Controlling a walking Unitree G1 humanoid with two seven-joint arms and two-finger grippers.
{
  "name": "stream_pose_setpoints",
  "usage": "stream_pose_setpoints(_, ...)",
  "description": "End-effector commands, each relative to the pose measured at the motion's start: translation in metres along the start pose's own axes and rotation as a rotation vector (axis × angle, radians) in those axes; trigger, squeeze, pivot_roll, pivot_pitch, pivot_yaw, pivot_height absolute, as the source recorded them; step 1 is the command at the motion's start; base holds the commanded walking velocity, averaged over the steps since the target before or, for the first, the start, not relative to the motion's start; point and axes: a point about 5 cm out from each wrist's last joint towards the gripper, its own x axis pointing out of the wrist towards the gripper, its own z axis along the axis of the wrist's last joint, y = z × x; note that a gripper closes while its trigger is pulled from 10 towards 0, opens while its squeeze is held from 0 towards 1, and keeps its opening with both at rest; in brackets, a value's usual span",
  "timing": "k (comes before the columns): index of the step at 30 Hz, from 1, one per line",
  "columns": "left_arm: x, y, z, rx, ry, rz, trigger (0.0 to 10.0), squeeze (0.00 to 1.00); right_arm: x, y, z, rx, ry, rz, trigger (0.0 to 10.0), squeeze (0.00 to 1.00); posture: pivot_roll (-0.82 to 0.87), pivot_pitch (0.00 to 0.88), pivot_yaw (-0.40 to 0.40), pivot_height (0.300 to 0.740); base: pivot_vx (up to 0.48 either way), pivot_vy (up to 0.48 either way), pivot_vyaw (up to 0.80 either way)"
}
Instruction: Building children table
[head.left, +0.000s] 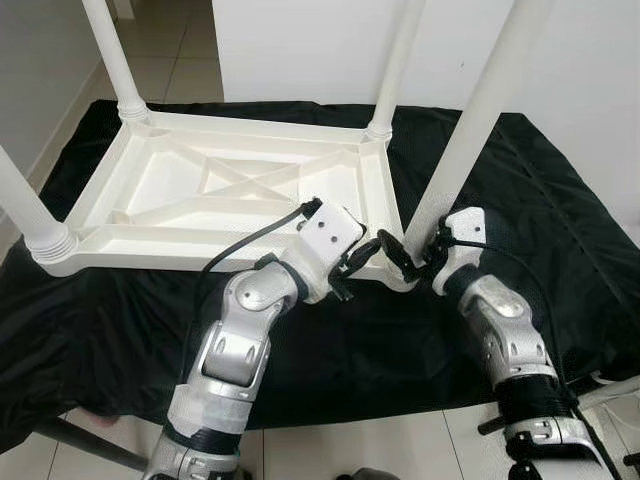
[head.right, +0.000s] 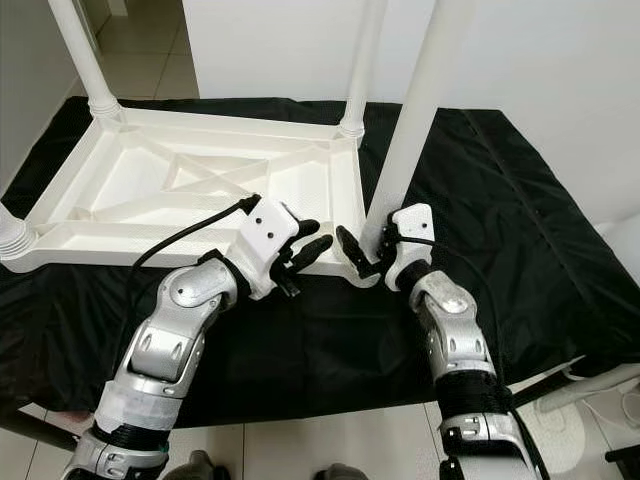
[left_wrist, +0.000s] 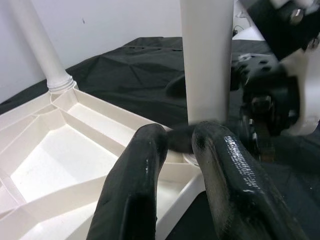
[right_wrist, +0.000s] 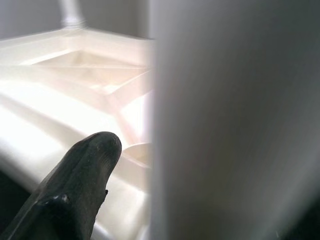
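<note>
right gripper (head.left: 425, 262): clamping the base of the fourth leg (head.left: 470, 140), holding it upright at the near-right corner socket.
left gripper (head.left: 362, 260): fingers narrow, nothing held, hovering above the tabletop rim just left of that corner.
tabletop (head.left: 230, 190): lying upside down on the black cloth (head.left: 560, 200).
other legs: three already standing in their sockets, far and left.
step: seating the last leg.
next: looks like pushing or twisting it straight down until home.

No legible text, label or number anywhere.
</note>
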Motion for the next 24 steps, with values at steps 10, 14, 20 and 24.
stream_pose_setpoints(10, 0.001, 0.011, 0.002, 0.022, 0.0, 0.141, 10.0, 0.0, 0.011, -0.011, -0.007, -0.085, 0.067, 0.094, 2.9, 0.0, -0.04, 0.0, -0.034, 0.74, 0.0, 0.0, 0.0)
stream_pose_setpoints(14, 0.0, 0.011, 0.001, 0.021, 0.002, 0.151, 10.0, 0.0, 0.009, -0.012, -0.01, -0.081, 0.08, 0.107, 0.0, 0.0, -0.04, 0.004, -0.043, 0.74, 0.0, 0.0, 0.0)
stream_pose_setpoints(20, 0.001, 0.012, 0.002, 0.019, -0.001, 0.161, 10.0, 0.0, 0.003, -0.013, -0.018, -0.053, 0.113, 0.156, 0.0, 0.0, -0.04, 0.005, -0.044, 0.74, 0.0, 0.0, 0.0)
stream_pose_setpoints(24, 0.001, 0.012, 0.002, 0.019, -0.002, 0.161, 10.0, 0.0, 0.001, -0.014, -0.02, -0.049, 0.119, 0.165, 0.0, 0.0, -0.04, 0.005, -0.044, 0.74, 0.0, 0.0, 0.0)
